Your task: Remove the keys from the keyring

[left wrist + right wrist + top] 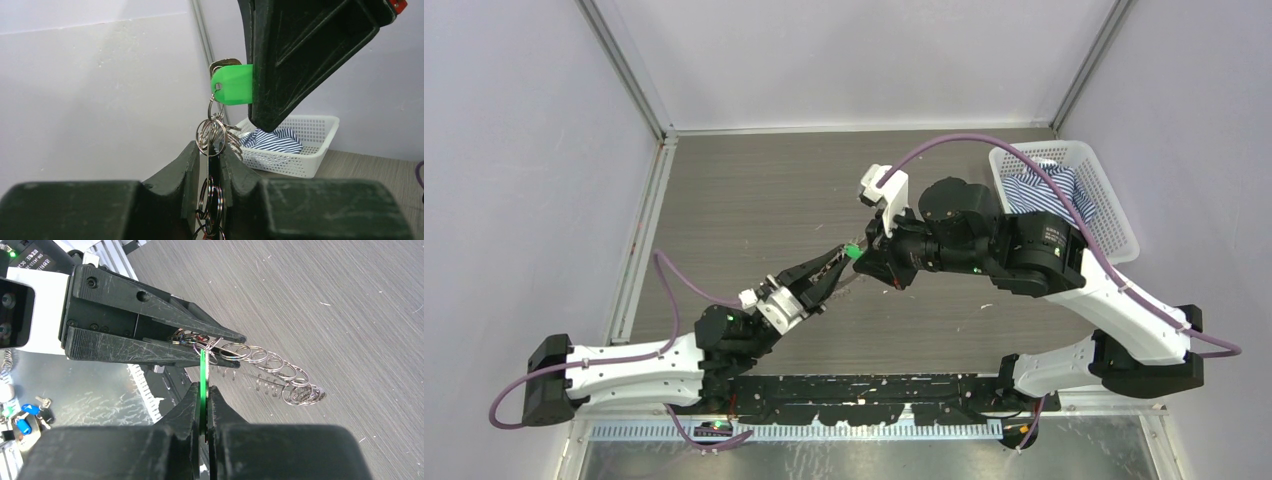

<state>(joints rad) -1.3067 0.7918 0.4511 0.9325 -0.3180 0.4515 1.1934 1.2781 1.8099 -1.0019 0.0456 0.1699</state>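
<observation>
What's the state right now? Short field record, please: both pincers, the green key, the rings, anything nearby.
right pincer: shut on the green-headed key, pinching its plastic head
left pincer: narrowed around the keyring links below that key; firm grip unclear
keyring: chain of linked rings, threaded through the key's hole
removal: green-headed key not yet off
nearby: white basket holding striped cloth

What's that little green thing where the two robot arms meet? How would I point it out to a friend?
Look at the middle of the grey table, where the two black arms meet. Pinched in the right gripper is the green key. It is the only green piece; the rings hanging from it are all bare silver.
</observation>
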